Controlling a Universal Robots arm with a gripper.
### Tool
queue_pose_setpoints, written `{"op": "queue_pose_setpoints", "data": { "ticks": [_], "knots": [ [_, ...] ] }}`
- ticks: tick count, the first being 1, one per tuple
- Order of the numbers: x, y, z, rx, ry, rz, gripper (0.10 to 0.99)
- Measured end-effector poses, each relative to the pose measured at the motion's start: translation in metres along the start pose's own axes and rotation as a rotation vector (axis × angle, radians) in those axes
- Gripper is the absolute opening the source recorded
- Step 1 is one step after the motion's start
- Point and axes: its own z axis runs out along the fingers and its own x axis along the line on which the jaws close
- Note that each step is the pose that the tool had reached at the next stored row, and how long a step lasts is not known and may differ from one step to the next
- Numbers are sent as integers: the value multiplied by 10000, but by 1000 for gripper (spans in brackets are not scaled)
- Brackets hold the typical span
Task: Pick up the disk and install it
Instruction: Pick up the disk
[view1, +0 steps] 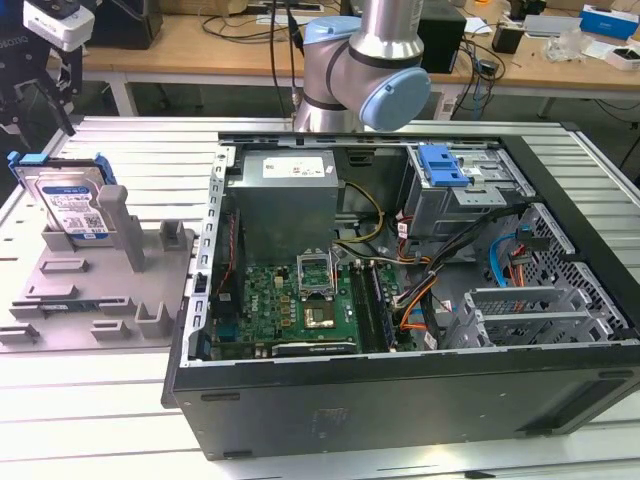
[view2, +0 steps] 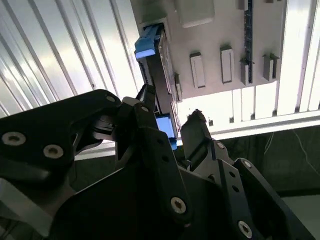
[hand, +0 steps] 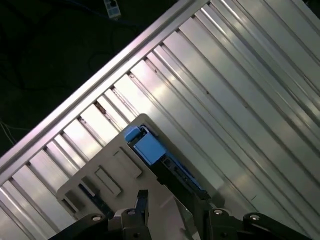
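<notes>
One disk (view1: 65, 200): flat silver hard drive, white-and-blue label, bright blue plastic carrier. It stands on edge in a slot at the far end of one pale grey moulded holding fixture (view1: 100, 290), at the exterior view's left. Labelled face is turned toward the camera. Both wrist views look down on its narrow top edge (view2: 150, 50) (hand: 147, 145), with the long axis lying along the fixture.

One black gripper (view1: 40, 120) hangs just above the disk. Its fingers (view2: 197, 130) are spread apart, straddling the disk's line and gripping nothing.

Surface: one ribbed aluminium table (view1: 90, 400). Beside the fixture lies one open black computer case (view1: 400, 400).

Room: wooden workbenches (view1: 200, 50) behind.
</notes>
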Motion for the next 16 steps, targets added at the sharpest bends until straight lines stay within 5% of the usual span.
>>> {"op": "queue_pose_setpoints", "data": {
  "ticks": [9, 16],
  "knots": [
    [0, -1, 44, -19, 105, -1837, 482],
    [-12, 9, 79, -44, 209, -3824, 482]
  ]
}}
